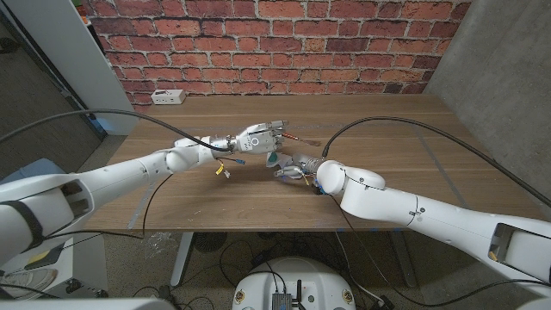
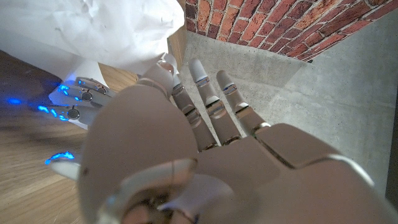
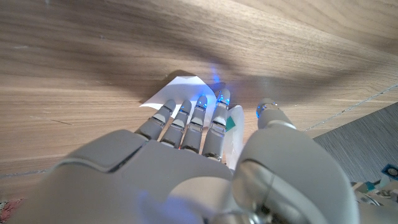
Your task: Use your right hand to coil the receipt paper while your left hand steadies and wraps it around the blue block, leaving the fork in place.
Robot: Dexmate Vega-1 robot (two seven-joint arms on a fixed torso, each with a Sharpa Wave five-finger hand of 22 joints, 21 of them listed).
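Observation:
White receipt paper point(image 2: 112, 31) bulges crumpled against the thumb side of my left hand point(image 2: 205, 143), whose fingers are curled and close together. In the head view my left hand point(image 1: 258, 138) hovers over the table's middle, just above and left of my right hand point(image 1: 297, 168). Between them sits a small white and teal bundle point(image 1: 274, 160). My right hand point(image 3: 199, 155) has its fingers down on the paper point(image 3: 177, 87), and a sliver of the blue block point(image 3: 235, 121) shows between fingers and thumb. Whether the left hand grips the paper is hidden.
A white power strip point(image 1: 168, 96) lies at the table's far left by the brick wall. The wooden table point(image 1: 387, 129) stretches bare to the right of the hands. Black cables trail from both arms across it.

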